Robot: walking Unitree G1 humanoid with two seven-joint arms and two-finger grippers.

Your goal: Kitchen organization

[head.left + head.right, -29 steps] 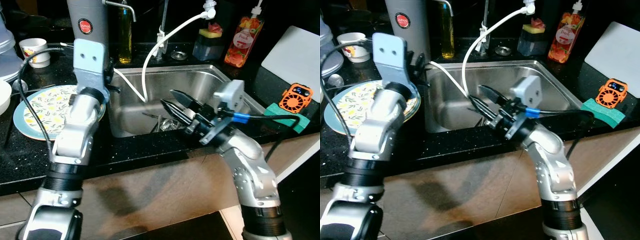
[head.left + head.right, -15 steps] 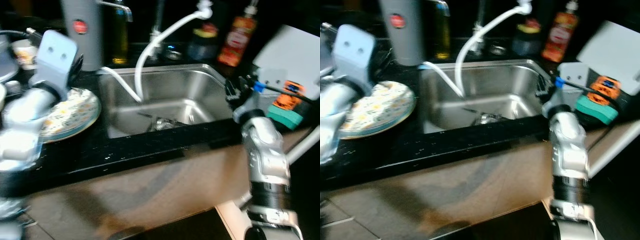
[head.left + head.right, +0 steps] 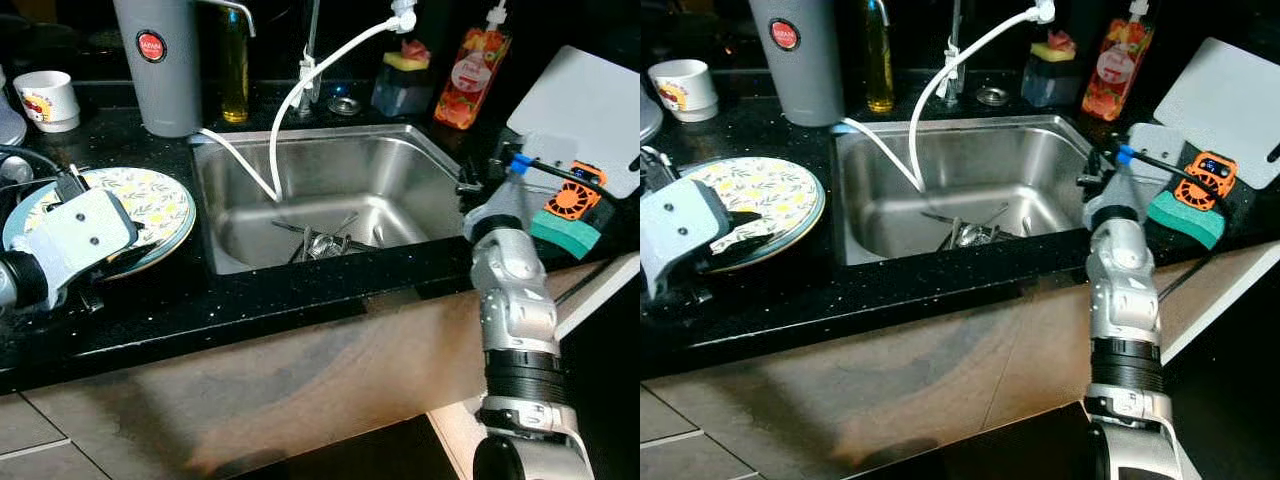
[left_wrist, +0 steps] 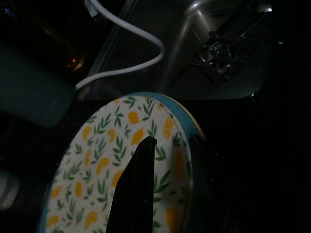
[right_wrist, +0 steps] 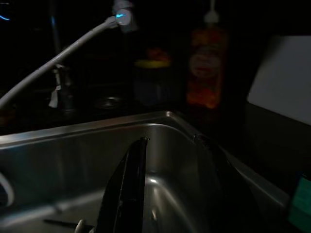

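Observation:
A plate (image 3: 150, 200) with a yellow and green leaf pattern and a blue rim lies on the black counter left of the sink. My left gripper (image 3: 752, 232) is at its near edge, open. In the left wrist view one finger (image 4: 138, 184) is over the plate (image 4: 107, 160) and the other is outside its rim. My right gripper (image 3: 466, 186) hangs open at the right rim of the steel sink (image 3: 400, 160), with nothing between its fingers (image 5: 126, 184). Several pieces of cutlery (image 3: 320, 240) lie in the sink bottom.
A white hose (image 3: 290, 110) runs from the tap into the sink. Behind stand a grey flask (image 3: 155, 60), an oil bottle (image 3: 235, 70), a cup (image 3: 48, 98), a sponge holder (image 3: 400, 80) and a red soap bottle (image 3: 470, 70). On the right are a white board (image 3: 590, 100), an orange fan (image 3: 572, 200) and a green sponge (image 3: 565, 232).
My right gripper has swung from over the middle of the sink to its right rim. My left arm has come down from beside the flask to the plate's near edge. The camera also shifted.

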